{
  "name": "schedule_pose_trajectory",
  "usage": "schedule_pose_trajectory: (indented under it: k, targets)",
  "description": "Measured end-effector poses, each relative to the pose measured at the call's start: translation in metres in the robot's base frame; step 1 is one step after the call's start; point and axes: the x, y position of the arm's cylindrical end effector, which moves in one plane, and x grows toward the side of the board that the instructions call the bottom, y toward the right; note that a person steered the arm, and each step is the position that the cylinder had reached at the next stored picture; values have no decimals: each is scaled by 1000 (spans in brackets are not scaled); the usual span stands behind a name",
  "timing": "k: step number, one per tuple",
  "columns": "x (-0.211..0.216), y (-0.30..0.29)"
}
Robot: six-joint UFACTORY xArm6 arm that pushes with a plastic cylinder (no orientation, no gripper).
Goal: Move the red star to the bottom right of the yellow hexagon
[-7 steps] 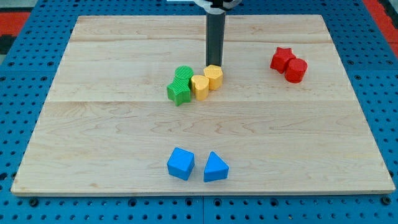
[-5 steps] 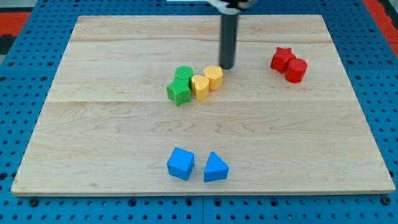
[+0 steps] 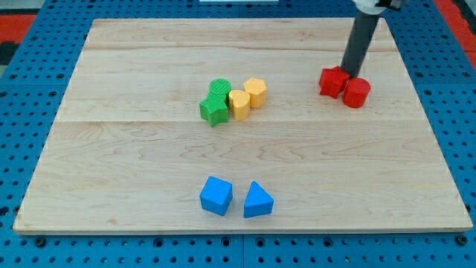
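Eight blocks on the worktop (image 3: pixel 134 164), counted by colour.

Red, two: one red star (image 3: pixel 331 81), one red cylinder (image 3: pixel 356 93).

Yellow, two: one yellow hexagon (image 3: pixel 255 91), one yellow block (image 3: pixel 239 103) (shape hard to make out, perhaps a heart).

Green, two: one green star (image 3: pixel 214 110), one green block (image 3: pixel 220 88) behind it (mostly hidden, shape unclear).

Blue, two: one blue cube (image 3: pixel 216 196), one blue triangle (image 3: pixel 257 199).

Rods, one: a single dark rod, my tip (image 3: pixel 347 74).
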Motion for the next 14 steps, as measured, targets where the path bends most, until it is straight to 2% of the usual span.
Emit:
schedule_pose_trajectory:
  k: [2, 3, 4, 5, 6, 7, 8, 10, 14]
  targets:
    - [10, -17]
    - [-8, -25]
    - [-6, -45]
    - [19, -78]
    - [21, -66]
    - [19, -12]
    - [37, -13]
    - [53, -78]
    - [61, -98]
